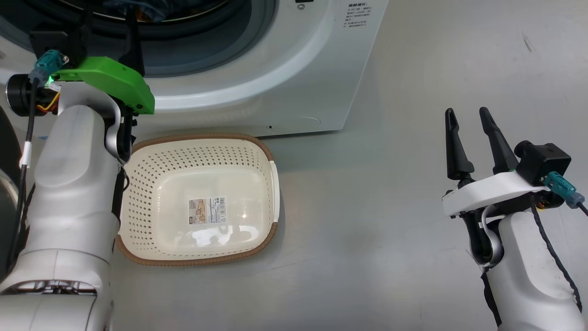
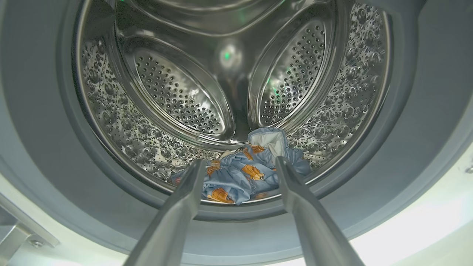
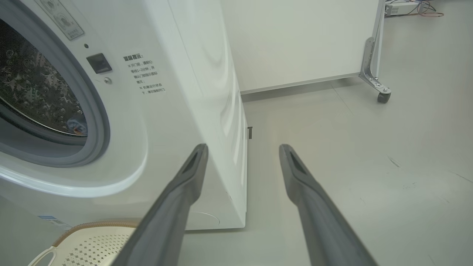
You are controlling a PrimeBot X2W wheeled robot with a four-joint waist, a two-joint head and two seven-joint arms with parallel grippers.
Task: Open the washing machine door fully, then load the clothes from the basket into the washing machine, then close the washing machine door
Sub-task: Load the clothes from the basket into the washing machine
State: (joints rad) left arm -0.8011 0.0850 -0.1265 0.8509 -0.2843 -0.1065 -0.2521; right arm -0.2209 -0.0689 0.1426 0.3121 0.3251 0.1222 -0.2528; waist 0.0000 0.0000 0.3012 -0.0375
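Note:
The washing machine [image 1: 298, 69] stands with its steel drum [image 2: 177, 92] uncovered. A dark curved sliver at the far left [image 1: 5, 151] looks like the washing machine door, swung aside. The clothes [image 2: 236, 177], light blue with orange figures, lie bunched on the drum floor. My left gripper [image 2: 240, 160] reaches into the drum mouth, open and holding nothing, its tips just short of the clothes. The basket [image 1: 197, 136] sits on the floor in front of the machine, holding just a paper label. My right gripper [image 1: 466, 112] hangs open over bare floor to the right, beside the machine's corner [image 3: 236, 166].
A grey rubber seal [image 2: 44, 129] rings the drum. Past the machine's right side stands a white panel [image 3: 295, 37] on a caster wheel [image 3: 382, 96], with cables [image 3: 425, 5] behind it. Grey floor [image 1: 413, 230] stretches between basket and right arm.

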